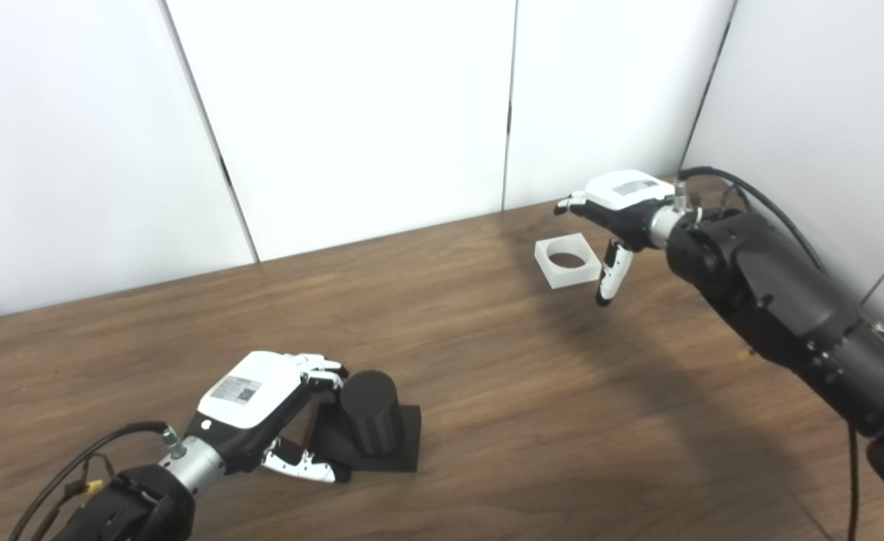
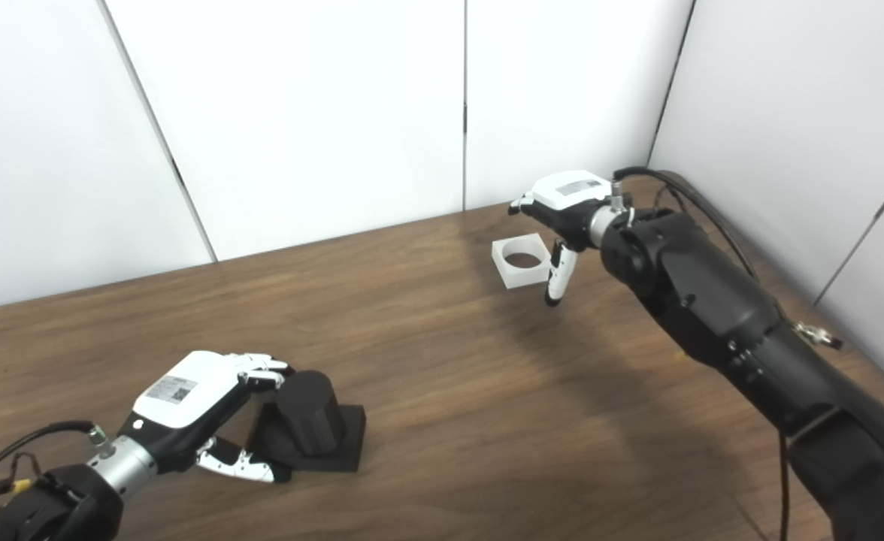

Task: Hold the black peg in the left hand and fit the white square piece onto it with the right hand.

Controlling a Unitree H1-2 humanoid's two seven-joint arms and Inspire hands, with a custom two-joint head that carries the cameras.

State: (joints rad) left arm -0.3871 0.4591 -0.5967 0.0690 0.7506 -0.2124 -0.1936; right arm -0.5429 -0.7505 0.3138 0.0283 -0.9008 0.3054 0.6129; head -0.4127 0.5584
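we see our left hand [image 1: 261,409] low over the wooden tabletop [image 1: 487,376], its fingers [image 1: 322,368] reaching to the upper side of the black peg [image 1: 369,412] and its thumb lying along the tabletop at the near corner of the peg's square base. the peg stands upright on that base, just ahead of the palm, between fingers and thumb. the fingers are curled part way round it, but we cannot tell whether they actually press on the peg or only bracket it; the base sits flat on the tabletop.

our right hand [image 2: 566,207] is far across the tabletop, near the white wall panels [image 2: 299,113] at the back corner. the white square piece [image 2: 521,261] lies flat on the tabletop just beside this hand, on the side where its fingers point, with its round hole facing up. the hand's fingers are spread apart and hold nothing: the upper fingers reach out above the far edge of the piece, and the thumb [image 2: 557,276] hangs down right by the piece's near corner. whether the thumb touches the piece we cannot tell.

the peg and the white piece are well apart, each close to its own hand.
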